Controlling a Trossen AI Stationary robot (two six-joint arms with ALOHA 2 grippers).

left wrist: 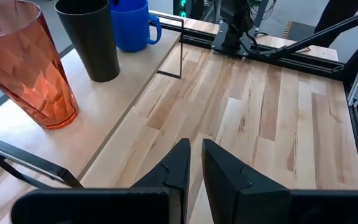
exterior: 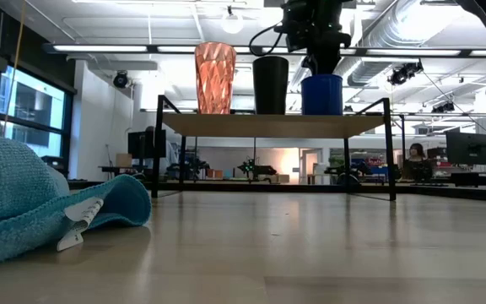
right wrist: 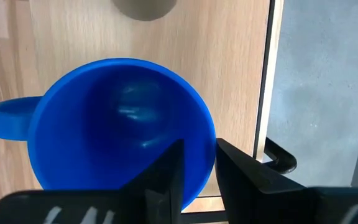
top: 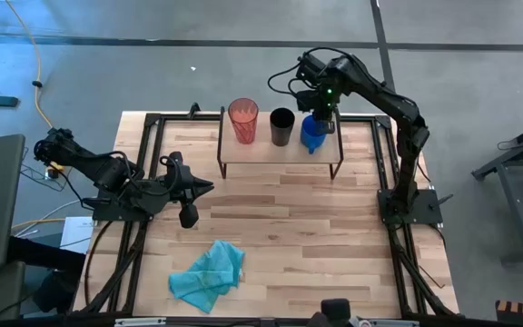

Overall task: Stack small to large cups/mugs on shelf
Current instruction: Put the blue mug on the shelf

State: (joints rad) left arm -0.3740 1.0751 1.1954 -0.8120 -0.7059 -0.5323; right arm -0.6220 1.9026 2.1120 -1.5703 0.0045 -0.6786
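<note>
Three vessels stand in a row on the shelf (top: 280,156) (exterior: 268,125). They are the red-orange tumbler (top: 243,120) (exterior: 215,78) (left wrist: 27,68), the black cup (top: 281,127) (exterior: 270,84) (left wrist: 92,37) and the blue mug (top: 313,133) (exterior: 321,95) (right wrist: 117,124). The mug is at the shelf's right end. My right gripper (top: 320,109) (right wrist: 199,168) is directly above the mug and part open around its rim. My left gripper (top: 205,188) (left wrist: 196,155) is shut and empty. It hovers over the tabletop to the left of the shelf and nearer than it. My right gripper comes from above, pointing down, and has the blue mug's rim (right wrist: 211,134) between its open fingers on the side opposite the handle (right wrist: 5,118). One finger (right wrist: 169,174) is inside the mug and the other (right wrist: 235,174) is outside it. The mug stands upright with its base on the shelf board.
A crumpled teal cloth (top: 209,272) (exterior: 32,203) lies near the table's near edge, left of centre. The black cup stands close beside the mug. Bare tabletop (top: 334,236) stretches between the shelf and the near edge. Black frame rails (top: 384,154) run along the table's sides.
</note>
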